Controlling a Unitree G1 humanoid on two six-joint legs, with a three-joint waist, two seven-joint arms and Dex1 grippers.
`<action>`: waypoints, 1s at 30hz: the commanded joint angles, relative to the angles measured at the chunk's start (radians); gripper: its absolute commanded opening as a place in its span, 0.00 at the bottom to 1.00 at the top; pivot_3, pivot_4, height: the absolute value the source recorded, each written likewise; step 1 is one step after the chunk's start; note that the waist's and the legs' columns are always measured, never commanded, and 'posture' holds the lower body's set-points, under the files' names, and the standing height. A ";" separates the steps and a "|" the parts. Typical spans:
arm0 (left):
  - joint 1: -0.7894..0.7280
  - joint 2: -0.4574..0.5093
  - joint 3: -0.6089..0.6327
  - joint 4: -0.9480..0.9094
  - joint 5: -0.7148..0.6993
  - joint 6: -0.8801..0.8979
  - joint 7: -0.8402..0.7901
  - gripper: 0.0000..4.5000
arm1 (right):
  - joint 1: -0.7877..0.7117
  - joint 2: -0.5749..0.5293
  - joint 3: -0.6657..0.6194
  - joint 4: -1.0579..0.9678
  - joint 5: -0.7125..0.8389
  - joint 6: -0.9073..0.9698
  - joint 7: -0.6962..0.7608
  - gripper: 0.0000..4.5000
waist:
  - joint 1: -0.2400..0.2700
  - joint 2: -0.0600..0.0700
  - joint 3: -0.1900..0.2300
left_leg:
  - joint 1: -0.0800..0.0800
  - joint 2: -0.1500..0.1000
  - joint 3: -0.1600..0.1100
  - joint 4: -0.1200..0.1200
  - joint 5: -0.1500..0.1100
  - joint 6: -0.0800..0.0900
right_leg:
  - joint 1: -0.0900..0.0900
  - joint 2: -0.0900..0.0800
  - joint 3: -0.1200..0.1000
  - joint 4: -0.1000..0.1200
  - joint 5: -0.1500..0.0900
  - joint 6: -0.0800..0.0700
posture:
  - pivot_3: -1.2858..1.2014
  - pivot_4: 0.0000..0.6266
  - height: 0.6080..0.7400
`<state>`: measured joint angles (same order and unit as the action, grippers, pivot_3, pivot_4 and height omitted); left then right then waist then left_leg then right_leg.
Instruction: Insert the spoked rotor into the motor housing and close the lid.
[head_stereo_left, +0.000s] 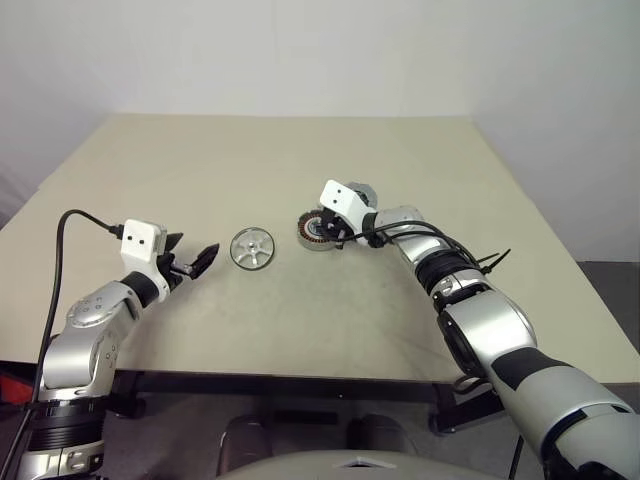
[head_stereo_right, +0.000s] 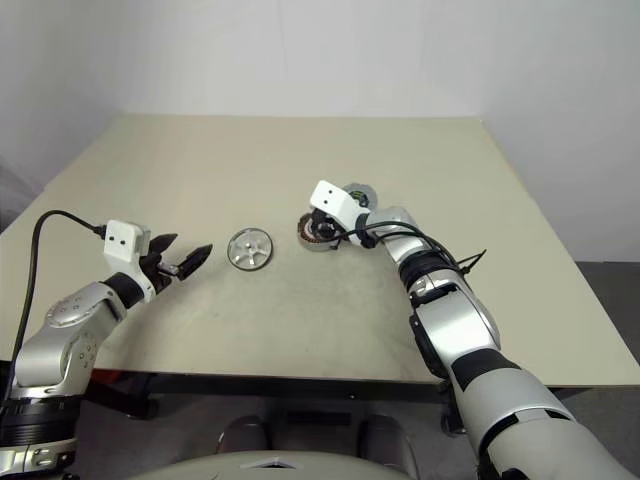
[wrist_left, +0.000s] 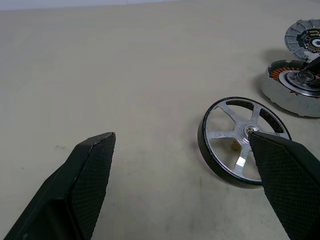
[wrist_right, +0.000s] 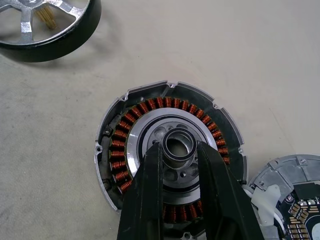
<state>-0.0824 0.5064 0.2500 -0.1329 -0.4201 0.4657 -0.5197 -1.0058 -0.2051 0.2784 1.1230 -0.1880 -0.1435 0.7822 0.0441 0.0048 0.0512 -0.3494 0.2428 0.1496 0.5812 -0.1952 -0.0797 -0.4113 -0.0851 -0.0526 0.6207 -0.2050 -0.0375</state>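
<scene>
1. Your left gripper (head_stereo_left: 198, 262) is spread wide with nothing between its fingers. It sits low over the table (head_stereo_left: 300, 150), pointing at the spoked rotor (head_stereo_left: 251, 248) from the robot's left, just short of it.
2. In the left wrist view one fingertip (wrist_left: 280, 165) overlaps the rotor's near rim; you can't tell from that view whether it touches. The head views show a small gap.
3. The rotor lies flat on the table, spokes up, black outer ring, a small brass part visible under the hub. It's between your two grippers, just left of the motor housing (wrist_right: 170, 160) and not touching it.
4. The housing sits flat near the table's middle, open side up, copper windings ringing a central metal hub (wrist_right: 177, 146).
5. Your right gripper (wrist_right: 176, 150) comes down onto the housing from the right, angled down. Its fingers are narrowed to a small gap, one either side of the hub and against it; it looks like a pinch on the hub.
6. The lid (wrist_right: 290, 200) lies inner face up, circuit board showing, just beside the housing on the far right side, edge nearly touching it.
7. Rotor not in the housing; lid off.
</scene>
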 joint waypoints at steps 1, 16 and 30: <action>-0.011 0.010 0.019 -0.032 -0.003 -0.016 -0.002 1.00 | -0.019 -0.004 -0.019 0.001 0.004 0.004 0.004 0.15 | 0.000 0.000 0.000 | 0.000 0.000 0.000 0.000 0.000 0.000 | 0.000 0.000 0.000 0.000 0.000 0.000 | 0.52 0.00 1.00; -0.017 0.010 0.018 -0.024 -0.002 -0.017 -0.003 1.00 | -0.022 -0.006 -0.025 -0.009 0.001 -0.024 -0.019 0.51 | 0.000 0.000 0.000 | 0.000 0.000 0.000 0.000 0.000 0.000 | 0.000 0.000 0.000 0.000 0.000 0.000 | 0.52 0.00 1.00; -0.016 0.008 0.012 -0.024 0.002 -0.019 -0.002 1.00 | -0.039 0.017 -0.080 0.001 0.021 0.010 -0.042 0.01 | 0.000 0.000 0.000 | 0.000 0.000 0.000 0.000 0.000 0.000 | 0.000 0.000 0.000 0.000 0.000 0.000 | 0.52 0.00 1.00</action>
<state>-0.0825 0.5064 0.2498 -0.1328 -0.4185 0.4656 -0.5196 -1.0080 -0.1884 0.2141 1.1299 -0.1781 -0.1303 0.7546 0.0442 0.0049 0.0513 -0.3494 0.2430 0.1496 0.5812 -0.1953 -0.0797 -0.4114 -0.0851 -0.0526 0.6206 -0.2051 -0.0377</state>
